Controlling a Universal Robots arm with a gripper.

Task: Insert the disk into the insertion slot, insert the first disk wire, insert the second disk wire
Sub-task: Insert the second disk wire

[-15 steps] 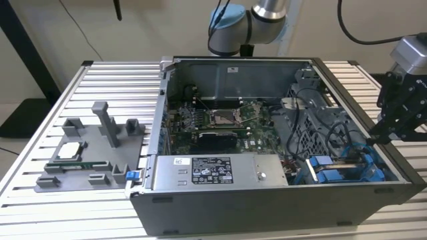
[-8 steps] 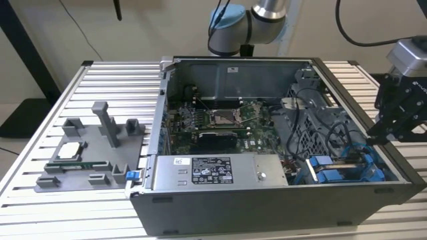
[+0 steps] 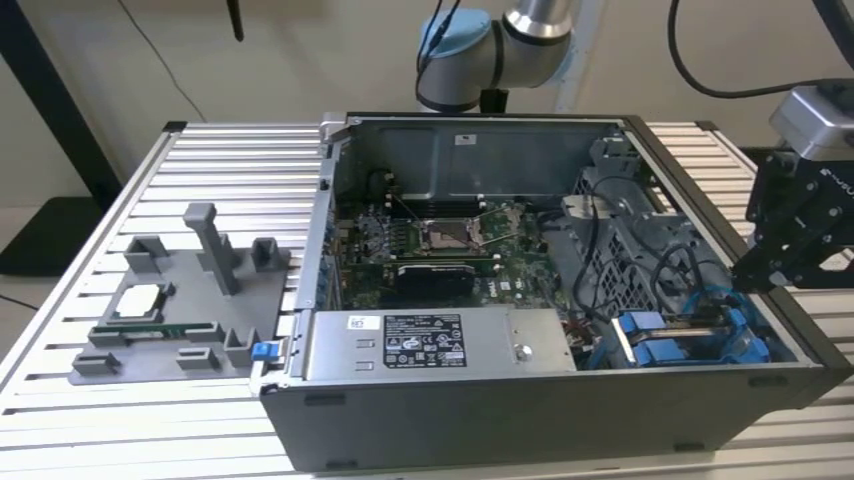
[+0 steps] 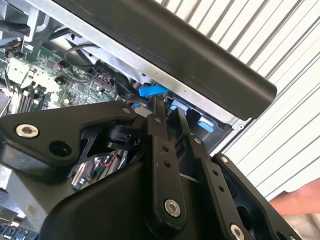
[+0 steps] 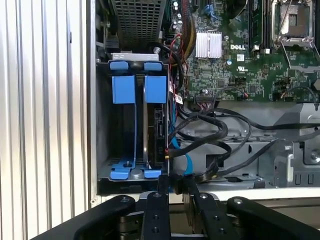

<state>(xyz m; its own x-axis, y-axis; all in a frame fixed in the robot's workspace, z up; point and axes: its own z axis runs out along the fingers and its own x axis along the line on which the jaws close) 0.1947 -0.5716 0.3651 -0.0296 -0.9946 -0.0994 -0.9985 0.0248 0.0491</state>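
A ribbed aluminium worktop [image 3: 227, 150] carries an open dark-grey computer tower case [image 3: 534, 420]. A grey plastic parts fixture [image 3: 200, 300] lies toward the exterior view's left. At the lower right of that frame, inside the case, sits the grey perforated-metal insertion slot [image 3: 681, 340] with its blue rails. In the first wrist view the silver-grey disk [image 5: 156, 125] in its blue caddy stands on edge inside the slot, with looping black cables [image 5: 215, 132] just beside it. The black gripper [image 5: 175, 184] hangs at the slot's edge; its jaws stand open.
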